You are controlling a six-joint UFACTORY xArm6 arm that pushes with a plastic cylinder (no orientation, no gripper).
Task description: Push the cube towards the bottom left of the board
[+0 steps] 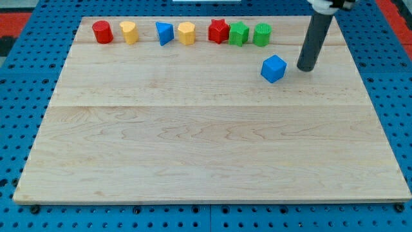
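A blue cube point(273, 68) sits on the wooden board point(206, 142) in the upper right part of the view. My tip point(305, 67) rests on the board just to the view's right of the cube, a small gap apart, at about the same height in the view. The dark rod rises from the tip toward the view's top right.
A row of blocks lines the board's top edge: a red cylinder point(102, 31), a yellow block point(129, 31), a blue triangular block point(165, 33), a yellow block point(187, 32), a red star point(219, 31), a green star point(239, 33), a green cylinder point(261, 34).
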